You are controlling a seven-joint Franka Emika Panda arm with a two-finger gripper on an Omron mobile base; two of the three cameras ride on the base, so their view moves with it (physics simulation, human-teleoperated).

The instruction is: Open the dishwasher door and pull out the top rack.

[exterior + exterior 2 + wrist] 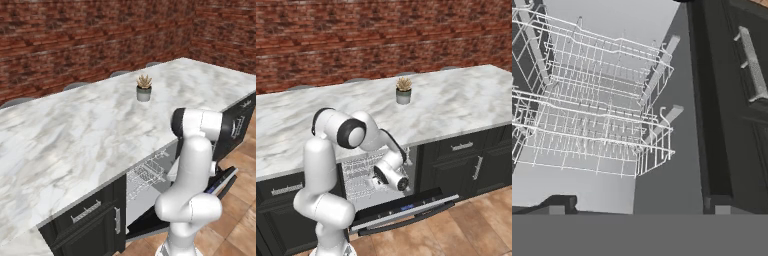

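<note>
The dishwasher door (406, 209) hangs folded down and open, with its dark inner face up; in the left base view the dishwasher door (222, 181) juts out past my arm. The top rack (362, 167), a white wire basket, sits inside the cavity, and its front corner (146, 172) shows under the counter edge. In the hand view the top rack (602, 62) is the upper of two wire tiers straight ahead. My gripper (639, 205) is open and empty, its tips wide apart just in front of the racks. From the right, the gripper (376, 181) points into the opening.
Black cabinet fronts with silver handles (477, 167) flank the dishwasher on both sides (95, 212). A marble counter (75, 140) runs above, with a small potted plant (403, 91) on it. Brick wall behind, tiled floor (481, 225) in front.
</note>
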